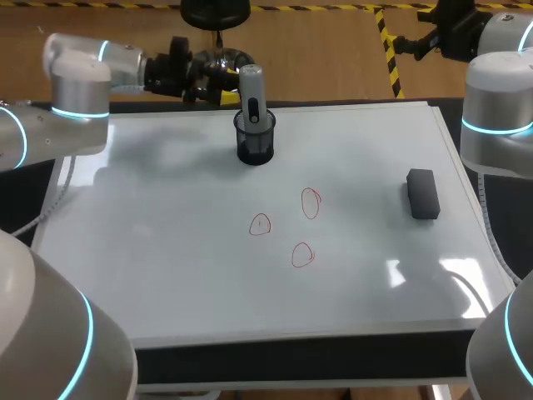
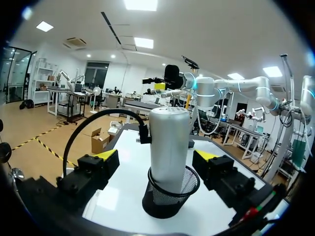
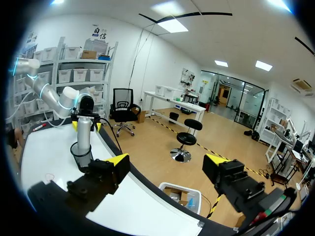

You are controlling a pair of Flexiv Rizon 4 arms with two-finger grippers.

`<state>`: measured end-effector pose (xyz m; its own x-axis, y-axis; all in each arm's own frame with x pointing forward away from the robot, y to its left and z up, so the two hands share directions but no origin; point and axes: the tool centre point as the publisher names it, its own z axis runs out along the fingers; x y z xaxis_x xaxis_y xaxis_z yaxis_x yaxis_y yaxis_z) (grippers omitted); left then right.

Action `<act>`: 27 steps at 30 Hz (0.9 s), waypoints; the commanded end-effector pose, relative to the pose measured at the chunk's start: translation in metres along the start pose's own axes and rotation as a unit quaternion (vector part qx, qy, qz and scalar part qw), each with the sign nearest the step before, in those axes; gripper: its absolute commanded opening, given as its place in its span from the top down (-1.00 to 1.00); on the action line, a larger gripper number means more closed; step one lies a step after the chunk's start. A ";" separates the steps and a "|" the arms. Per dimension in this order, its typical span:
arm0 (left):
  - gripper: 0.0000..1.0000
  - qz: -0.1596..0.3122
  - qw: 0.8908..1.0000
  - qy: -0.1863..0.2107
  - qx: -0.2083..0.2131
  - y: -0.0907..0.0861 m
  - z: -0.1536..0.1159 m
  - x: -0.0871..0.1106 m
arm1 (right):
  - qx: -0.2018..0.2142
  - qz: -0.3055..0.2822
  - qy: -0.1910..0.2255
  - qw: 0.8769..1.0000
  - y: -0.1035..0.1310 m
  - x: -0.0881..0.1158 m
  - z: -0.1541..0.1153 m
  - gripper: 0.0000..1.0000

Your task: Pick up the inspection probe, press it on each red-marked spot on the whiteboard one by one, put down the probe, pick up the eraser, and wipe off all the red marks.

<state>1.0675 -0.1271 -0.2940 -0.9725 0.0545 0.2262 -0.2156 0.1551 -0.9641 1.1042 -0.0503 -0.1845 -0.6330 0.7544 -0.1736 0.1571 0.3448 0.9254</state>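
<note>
From above, the inspection probe (image 1: 252,90) stood upright in a black mesh cup (image 1: 255,143) near the far edge of the whiteboard (image 1: 166,250). My left gripper (image 1: 225,86) sat just left of the probe. Three red marks (image 1: 261,224) lay near the board's middle, and the eraser (image 1: 422,193) lay well apart on their right.

In my left wrist view, my fingers (image 2: 104,157) were spread wide on either side of the probe (image 2: 170,140), touching neither side.

In my right wrist view, my right gripper (image 3: 167,162) gaped wide and held nothing. It was by the whiteboard's (image 3: 49,147) edge, with the probe (image 3: 83,133) well ahead.
</note>
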 end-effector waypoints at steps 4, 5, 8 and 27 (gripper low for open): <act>-1.00 -0.002 1.000 0.020 0.002 0.005 0.004 -0.004 | 0.000 0.000 0.000 1.000 0.000 0.000 0.000 -1.00; -1.00 -0.004 1.000 0.022 0.003 0.006 0.004 -0.002 | 0.000 0.000 0.000 1.000 0.000 0.000 0.000 -1.00; -1.00 -0.007 1.000 0.025 0.005 0.007 0.004 0.002 | 0.000 0.000 0.000 1.000 0.000 0.000 0.000 -1.00; -1.00 -0.009 0.999 0.032 -0.003 0.010 0.021 0.010 | 0.000 0.000 0.000 1.000 0.000 0.000 0.000 -1.00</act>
<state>1.0511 -0.1411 -0.3044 -0.9615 0.1132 0.2504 -0.2312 0.1597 -0.9597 1.1042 -0.0503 -0.1845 -0.6330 0.7544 -0.1736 0.1571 0.3448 0.9254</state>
